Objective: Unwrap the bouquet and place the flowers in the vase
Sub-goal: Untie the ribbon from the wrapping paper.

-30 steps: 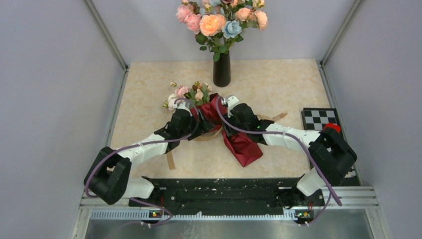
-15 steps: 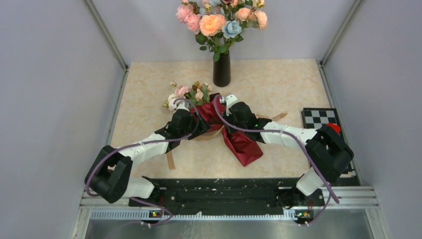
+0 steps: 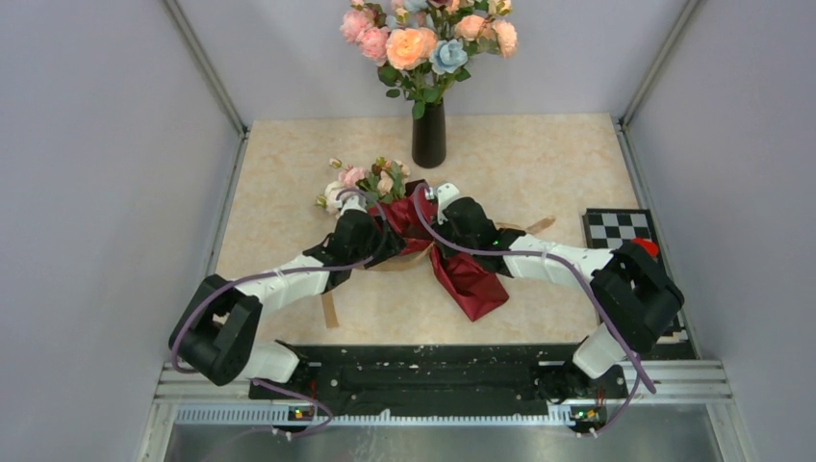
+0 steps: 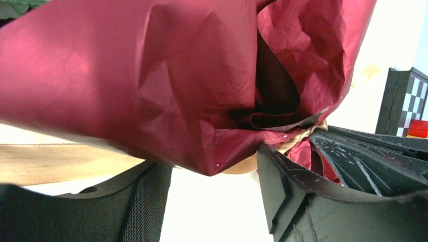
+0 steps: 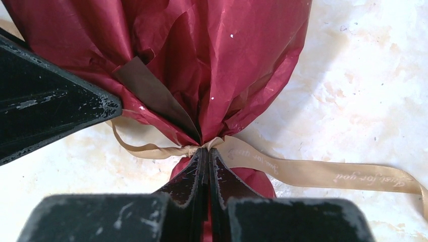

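The right tool [image 5: 204,160] is seen closed, its tips pressed together at the knot of the ribbon [image 5: 323,174] on the bouquet [image 5: 212,55], which is laid on the worktop [image 5: 363,85] just ahead. The left tool [image 4: 207,169] is held apart, with maroon paper bulging between its fingers [image 4: 287,191]. The vase [image 3: 429,135] is stood well beyond both.

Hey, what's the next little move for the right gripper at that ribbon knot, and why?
Probably draw the right gripper gently back along its arm to slip the knot. It is shut right at the knot of the ribbon cinching the bouquet, and the left gripper straddles the maroon wrap, jaws apart, placed to steady it.
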Robot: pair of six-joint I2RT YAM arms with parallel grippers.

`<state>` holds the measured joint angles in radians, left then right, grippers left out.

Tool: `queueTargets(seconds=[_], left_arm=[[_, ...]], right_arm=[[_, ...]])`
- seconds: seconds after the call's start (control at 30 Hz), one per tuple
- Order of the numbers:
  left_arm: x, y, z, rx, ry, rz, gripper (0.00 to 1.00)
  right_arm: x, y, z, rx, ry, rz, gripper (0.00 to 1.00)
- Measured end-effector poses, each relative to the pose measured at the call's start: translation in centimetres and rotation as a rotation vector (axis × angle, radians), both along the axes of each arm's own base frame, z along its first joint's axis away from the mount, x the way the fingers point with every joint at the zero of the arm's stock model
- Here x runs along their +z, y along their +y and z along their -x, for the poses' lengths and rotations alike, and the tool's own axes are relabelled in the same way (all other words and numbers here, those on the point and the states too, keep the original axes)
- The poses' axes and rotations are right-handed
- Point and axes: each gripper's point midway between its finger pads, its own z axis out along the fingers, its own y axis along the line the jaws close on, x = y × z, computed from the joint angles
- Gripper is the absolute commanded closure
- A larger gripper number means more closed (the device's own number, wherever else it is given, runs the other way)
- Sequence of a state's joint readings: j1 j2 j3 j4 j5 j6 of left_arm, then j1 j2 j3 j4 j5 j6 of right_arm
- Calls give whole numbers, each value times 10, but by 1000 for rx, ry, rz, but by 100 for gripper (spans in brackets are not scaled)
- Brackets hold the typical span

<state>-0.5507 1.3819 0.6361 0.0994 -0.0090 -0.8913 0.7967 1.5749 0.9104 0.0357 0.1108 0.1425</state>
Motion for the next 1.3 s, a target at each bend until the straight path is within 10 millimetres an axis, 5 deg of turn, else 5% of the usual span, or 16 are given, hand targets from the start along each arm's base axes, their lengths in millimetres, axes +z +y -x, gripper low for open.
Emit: queueTargets(seconds=[0.2, 0.67, 1.3], left_arm=[[2, 0, -4, 15, -12, 6, 41], [-12, 4, -10, 59, 4, -21, 99], [-17, 4, -10, 63, 16, -34, 100]], right_arm=[[0, 1, 1, -1, 8, -10, 100], [-5, -6, 10, -48, 27, -59, 100], [-14, -12, 10, -159, 86, -157, 100]])
